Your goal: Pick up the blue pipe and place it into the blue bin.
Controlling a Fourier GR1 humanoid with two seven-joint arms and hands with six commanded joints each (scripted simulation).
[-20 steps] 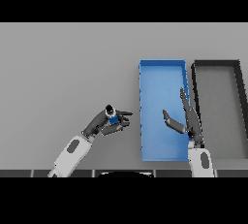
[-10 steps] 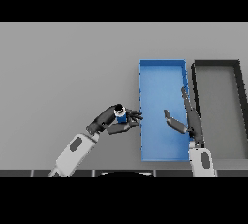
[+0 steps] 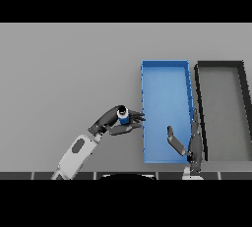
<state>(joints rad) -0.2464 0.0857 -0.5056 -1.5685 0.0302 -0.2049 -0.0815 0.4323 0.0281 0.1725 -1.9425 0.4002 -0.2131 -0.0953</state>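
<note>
A short blue pipe (image 3: 123,118) with dark ends is held off the table in my left hand (image 3: 111,123), whose fingers and thumb curl round it. The hand hovers just left of the blue bin (image 3: 165,73), its fingertips almost at the bin's left wall. The bin is a long open tray lying right of centre. My right hand (image 3: 193,142) stands open over the bin's near right corner, fingers straight, thumb spread to the left.
A black bin (image 3: 220,66) of the same shape lies right beside the blue one, at the table's right side. Grey tabletop stretches to the left and far side.
My left hand has carried the blue pipe rightward to the blue bin's left wall. The right hand has dropped back a little toward the near edge.
</note>
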